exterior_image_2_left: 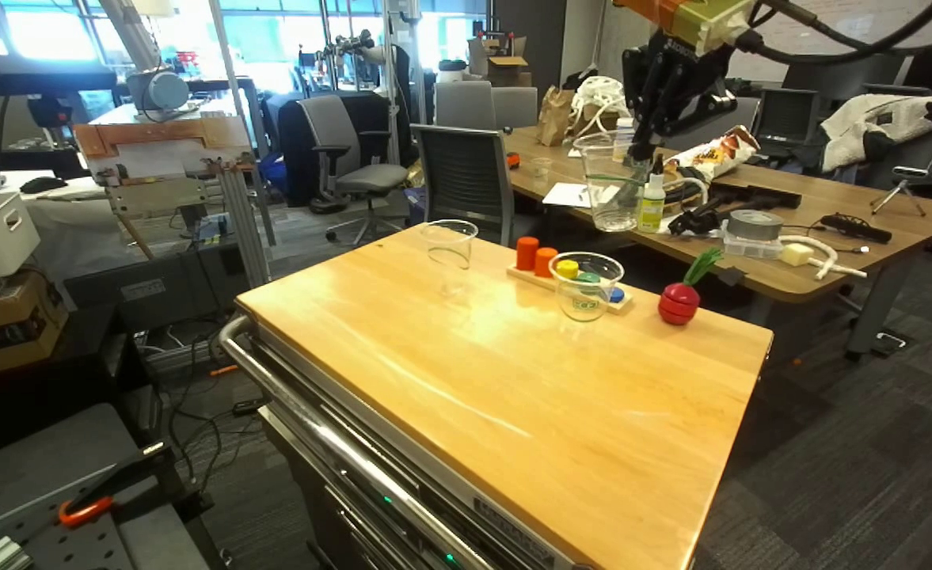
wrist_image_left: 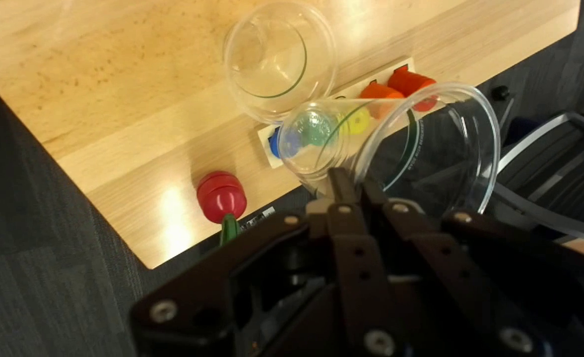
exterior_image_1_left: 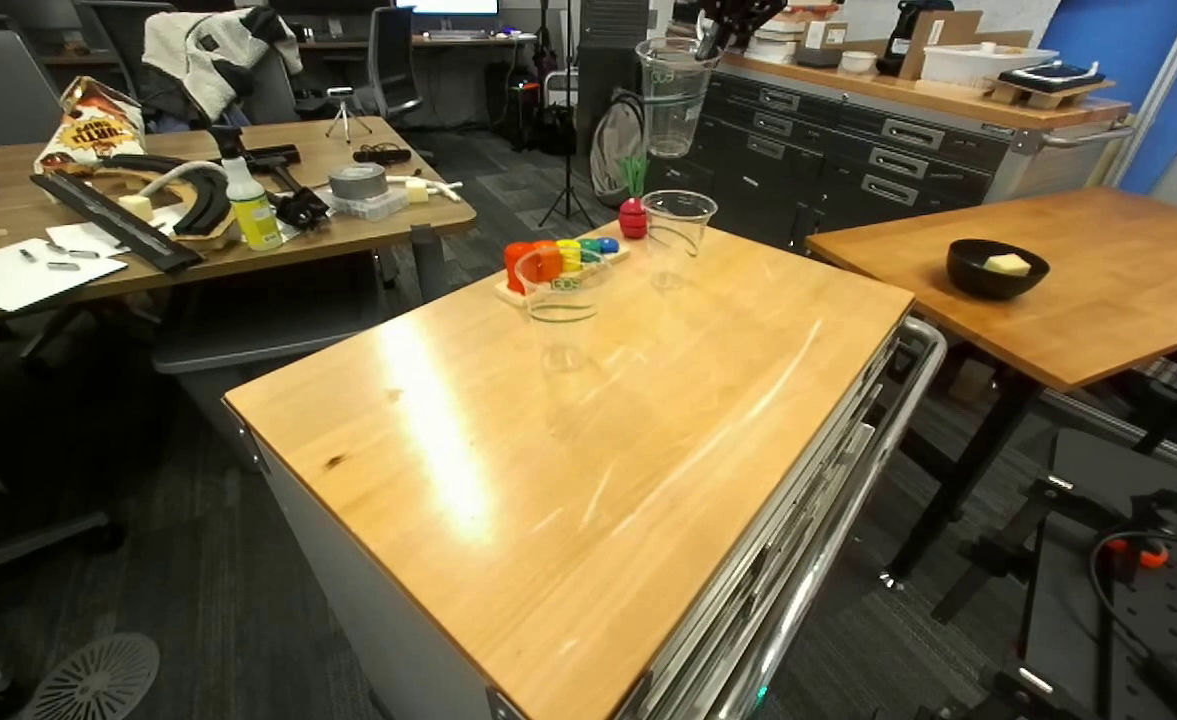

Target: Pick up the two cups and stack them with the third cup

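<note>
While the gripper (wrist_image_left: 355, 182) pinches the wall of one clear cup (exterior_image_1_left: 676, 110) between its fingertips, that cup hangs mouth up, higher than the peg board (wrist_image_left: 273, 158). A green-topped red radish (exterior_image_2_left: 679, 303) sits near the peg board's blue end; the second clear cup (exterior_image_2_left: 587, 286) stands upright beside the peg board, close to that end. Farther out, past the peg board's red end, the third clear cup (exterior_image_1_left: 562, 312) stands upright.

Above the tabletop (exterior_image_1_left: 598, 470), the gripper (exterior_image_1_left: 706, 47) was cropped in an exterior view; in the wrist view it partly hid leaves (wrist_image_left: 229, 229) of 1 red toy (wrist_image_left: 221, 197).
</note>
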### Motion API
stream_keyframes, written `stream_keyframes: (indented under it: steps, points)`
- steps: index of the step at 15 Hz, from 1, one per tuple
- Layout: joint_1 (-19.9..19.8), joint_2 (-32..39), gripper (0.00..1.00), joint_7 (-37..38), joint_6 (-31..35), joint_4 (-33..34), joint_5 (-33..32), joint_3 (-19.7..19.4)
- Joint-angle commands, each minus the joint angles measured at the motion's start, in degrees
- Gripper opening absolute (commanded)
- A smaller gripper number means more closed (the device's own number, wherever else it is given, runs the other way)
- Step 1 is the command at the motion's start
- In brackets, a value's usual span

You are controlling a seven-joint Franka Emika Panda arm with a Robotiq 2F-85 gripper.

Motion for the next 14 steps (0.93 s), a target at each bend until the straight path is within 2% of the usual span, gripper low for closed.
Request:
stream_keyframes:
  steps: [1,14]
  points:
    - [-1.9,3.2,0.02,0.8,-0.3,3.9,-1.9,1.9]
    - [-3.4,1.0,0.02,-1.1,-1.5,0.0,-2.8,3.4]
